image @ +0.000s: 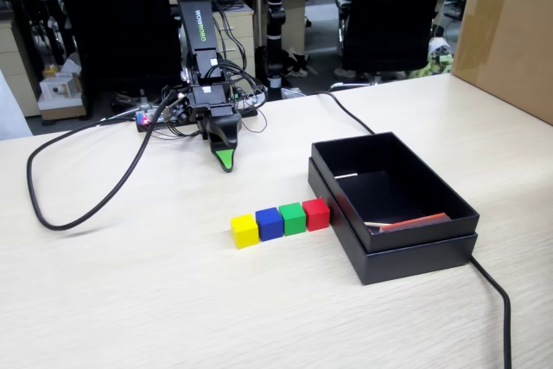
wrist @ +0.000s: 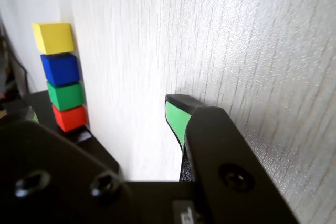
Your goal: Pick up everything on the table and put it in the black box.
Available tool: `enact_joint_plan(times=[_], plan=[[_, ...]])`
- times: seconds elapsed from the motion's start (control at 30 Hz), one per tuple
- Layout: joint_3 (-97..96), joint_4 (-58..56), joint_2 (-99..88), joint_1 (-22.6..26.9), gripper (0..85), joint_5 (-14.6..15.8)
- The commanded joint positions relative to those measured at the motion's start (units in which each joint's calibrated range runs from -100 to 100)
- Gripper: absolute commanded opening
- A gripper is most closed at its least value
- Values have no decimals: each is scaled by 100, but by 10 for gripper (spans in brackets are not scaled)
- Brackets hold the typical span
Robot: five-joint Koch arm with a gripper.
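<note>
Four small cubes stand touching in a row on the beige table [image: 130, 300]: yellow [image: 244, 231], blue [image: 270, 223], green [image: 293, 218], red [image: 316, 213]. The red one is nearest the open black box [image: 393, 205], just left of its wall. My gripper [image: 226, 162] points down at the table behind the row, about two cube widths from it, holding nothing. In the wrist view the gripper [wrist: 105, 115] shows bare table between its green-padded fingers [wrist: 176, 120], and the cubes lie ahead as a column: yellow [wrist: 53, 37], blue [wrist: 60, 69], green [wrist: 65, 95], red [wrist: 69, 117].
A thick black cable [image: 60, 213] loops over the table left of the arm; another [image: 497, 300] runs past the box's right corner. A big brown carton [image: 510, 36] stands at the back right. The box holds a reddish strip [image: 415, 220].
</note>
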Motion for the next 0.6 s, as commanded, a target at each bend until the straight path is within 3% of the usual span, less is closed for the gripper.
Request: enact_joint_plan(times=[0.0, 0.57], plan=[[141, -543, 9, -15, 479, -24], [2752, -3005, 949, -68, 479, -10]])
